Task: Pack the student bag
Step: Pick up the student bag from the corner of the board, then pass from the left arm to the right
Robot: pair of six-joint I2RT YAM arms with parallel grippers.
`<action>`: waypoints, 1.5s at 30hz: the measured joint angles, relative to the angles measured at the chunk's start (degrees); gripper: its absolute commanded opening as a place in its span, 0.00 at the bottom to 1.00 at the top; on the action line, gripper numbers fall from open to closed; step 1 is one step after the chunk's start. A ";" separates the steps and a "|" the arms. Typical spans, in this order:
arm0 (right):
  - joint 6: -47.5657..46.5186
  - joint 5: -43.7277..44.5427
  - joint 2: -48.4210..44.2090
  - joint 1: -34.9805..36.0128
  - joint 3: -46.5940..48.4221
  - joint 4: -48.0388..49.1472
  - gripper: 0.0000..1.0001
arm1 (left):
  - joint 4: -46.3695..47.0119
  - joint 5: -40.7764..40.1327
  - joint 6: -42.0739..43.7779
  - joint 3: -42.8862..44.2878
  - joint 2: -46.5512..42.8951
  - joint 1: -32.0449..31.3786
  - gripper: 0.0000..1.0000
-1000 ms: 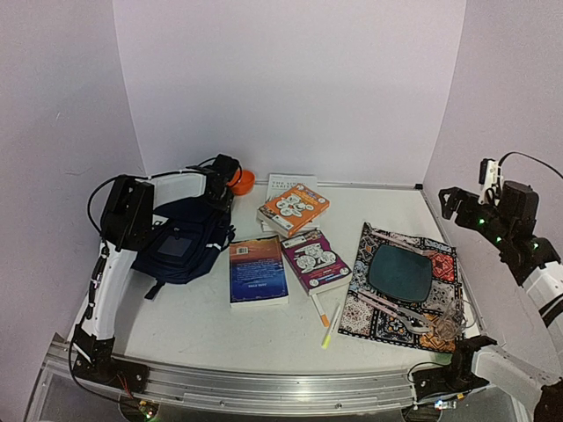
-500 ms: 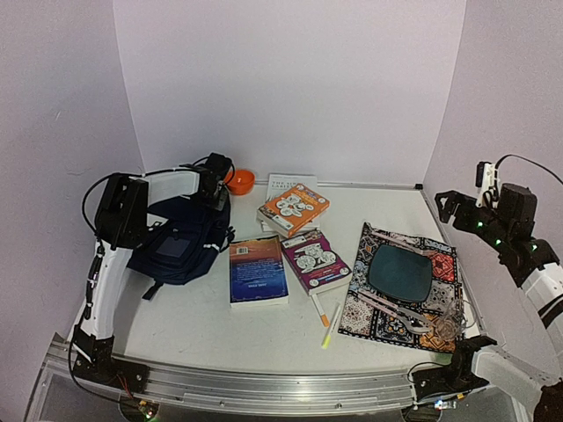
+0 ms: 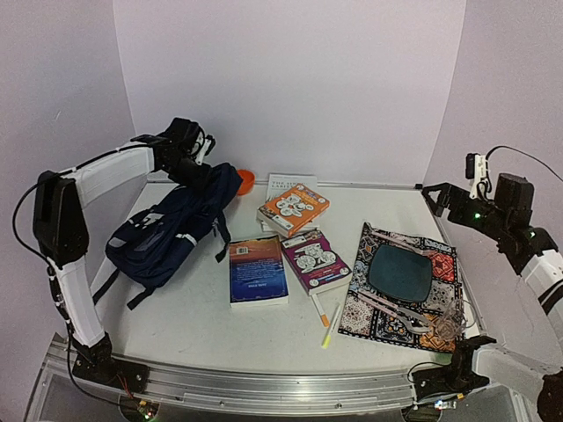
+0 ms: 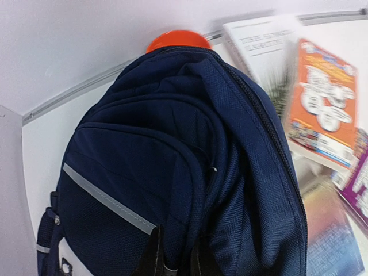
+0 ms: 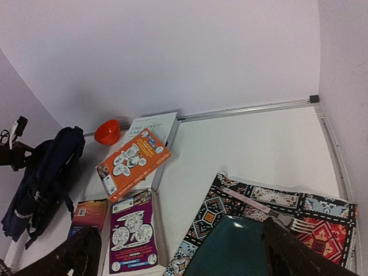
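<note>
The student bag is a navy backpack with pale trim lines, lying at the left of the table with its top end lifted. My left gripper is shut on a fold of fabric at that raised top. In the left wrist view the two dark fingers pinch a ridge of the student bag between them, the left gripper at the frame's bottom edge. My right gripper hangs open high above the table's right side, nothing between its fingers, the right gripper over the books and plate.
An orange bowl sits behind the bag. A white book, orange book, purple book and blue book lie mid-table, with pens in front. A patterned placemat at right holds a teal plate, cutlery and a glass.
My left gripper has closed on the bag's top and risen up and left, pulling that end off the table. The right arm has shifted slightly left, still open.
</note>
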 measured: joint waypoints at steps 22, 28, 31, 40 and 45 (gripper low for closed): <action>24.04 -4.24 32.84 28.99 19.81 0.35 0.98 | 3.88 10.18 7.77 -30.64 -31.84 -14.39 0.00; 29.09 -4.52 44.77 32.90 29.19 0.33 0.98 | 5.20 10.84 7.97 -35.47 -36.50 -17.70 0.00; 31.05 -5.15 50.41 34.25 33.37 -0.05 0.98 | 5.49 11.34 8.20 -37.38 -37.80 -18.96 0.00; 33.85 -8.96 65.22 37.73 39.85 -0.13 0.98 | 5.68 12.01 10.48 -40.26 -42.25 -20.47 0.00; 34.04 -12.38 69.62 39.54 41.36 0.23 0.98 | 5.24 12.99 11.52 -40.90 -43.19 -20.47 0.00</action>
